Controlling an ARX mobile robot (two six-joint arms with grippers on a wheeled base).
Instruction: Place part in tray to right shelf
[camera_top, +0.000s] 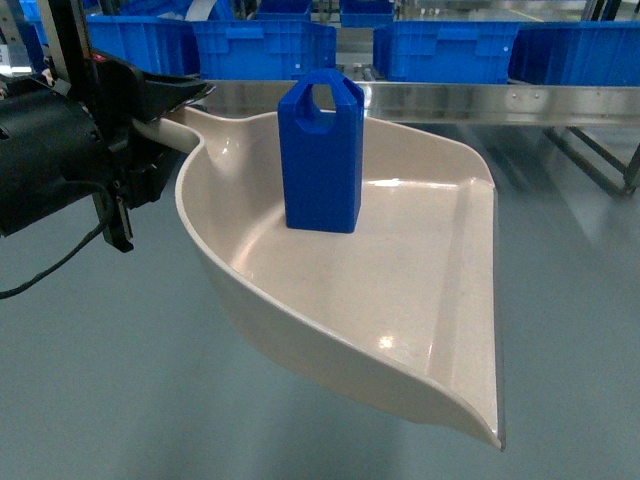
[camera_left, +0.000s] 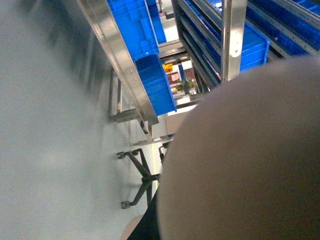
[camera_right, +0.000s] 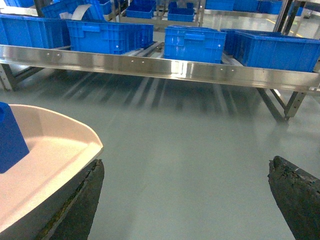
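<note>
Tray (camera_top: 400, 300) hangs in mid-air over grey floor (camera_top: 580, 300), handle at 10 o'clock clenched in left gripper (camera_top: 150, 105). Part (camera_top: 322, 150) stands upright inside tray, toward the back wall at 12, apart from the flat front lip, which runs down the 3 o'clock edge. Right shelf (camera_top: 480, 100) lies beyond at 12; steel front rail w/ blue crates (camera_top: 445, 50) behind it. Right gripper (camera_right: 185, 200) sits w/ jaws spread wide, nothing between them; left finger just beside tray's rim. Floor btwn tray & rail is open. Left wrist view mostly blocked by tray underside.
</note>
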